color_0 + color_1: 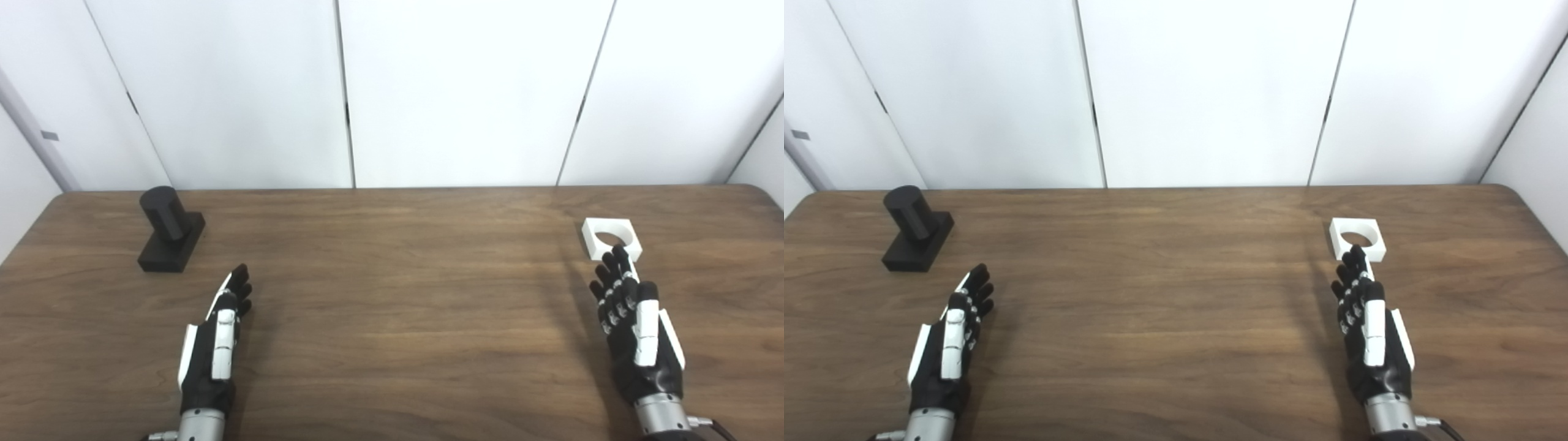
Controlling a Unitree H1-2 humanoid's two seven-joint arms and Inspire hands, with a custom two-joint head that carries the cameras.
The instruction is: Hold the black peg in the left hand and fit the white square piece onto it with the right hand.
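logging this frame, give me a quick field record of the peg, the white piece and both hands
black peg: upright on its base, far left of table, untouched
white square piece: flat, far right, round hole up
left hand: open, empty, short of the peg
right hand: open, fingertips overlapping the piece's near edge in the image, contact unclear
assembly: not started

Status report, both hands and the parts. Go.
Left hand open, short of black peg. Right hand open, fingertips just short of white square piece. Both parts on table. Path clear.
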